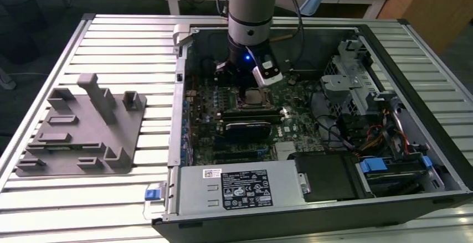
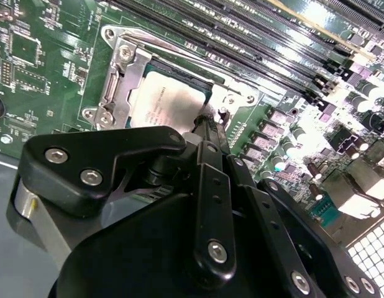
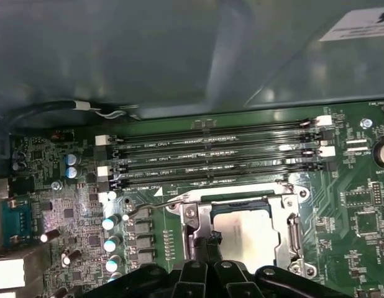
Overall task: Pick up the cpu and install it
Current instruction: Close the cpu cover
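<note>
The cpu [image 2: 164, 102] lay seated in the motherboard socket [image 2: 117, 81] inside the open computer case [image 1: 176, 138], just beneath the gripper [image 2: 207, 126], which was closed, fingertips together.

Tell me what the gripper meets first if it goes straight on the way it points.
The gripper would most likely meet the edge of the cpu, lying in the socket; depth is unclear.

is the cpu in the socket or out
In: the cpu lies flat inside the socket frame in both wrist views, under the gripper.
</note>
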